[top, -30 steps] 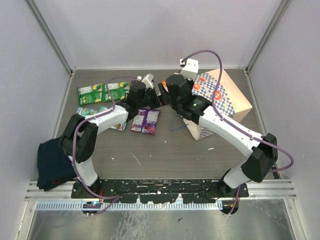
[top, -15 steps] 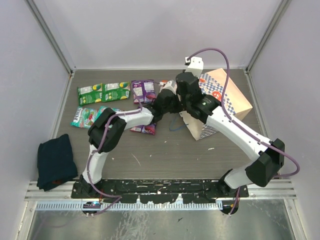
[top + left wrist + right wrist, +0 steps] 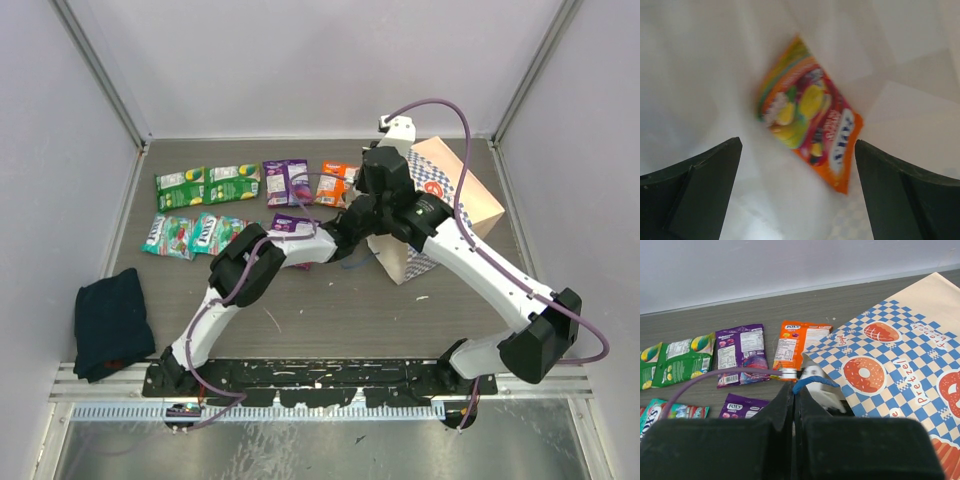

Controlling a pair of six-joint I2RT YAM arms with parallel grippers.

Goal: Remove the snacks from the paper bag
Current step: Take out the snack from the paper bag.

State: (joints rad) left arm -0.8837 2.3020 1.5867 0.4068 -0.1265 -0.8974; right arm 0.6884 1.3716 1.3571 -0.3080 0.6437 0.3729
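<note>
Right of centre in the overhead view, the paper bag [image 3: 455, 195] lies on its side on the table [image 3: 330, 310], blue-and-white checks and red-orange doughnut prints facing up, mouth turned toward the frame's left. The left gripper [image 3: 797, 145] is pushed into that mouth, out of the overhead camera's sight. Its wrist camera shows the fingers spread wide at the lower corners of the frame, holding nothing. One orange-yellow packet [image 3: 807, 117] sits diagonally against the cream lining beyond them, untouched.

The right gripper [image 3: 794, 390] hangs above the bag's open end, jaws pressed together on the thin blue cord handle [image 3: 810, 384], which springs from their tips.

Across the upper left of the table, six packets lie flat in two rows: two green packets [image 3: 181, 187], a purple packet [image 3: 288, 182] and an orange packet [image 3: 336, 183] along the back, and two teal packets [image 3: 168, 235] in front. A second purple packet [image 3: 292, 225] shows partly under the left arm [image 3: 240, 270] just left of the bag's mouth. A dark blue cloth [image 3: 112, 322] lies folded flat at the lower left edge — well apart from the packets
</note>
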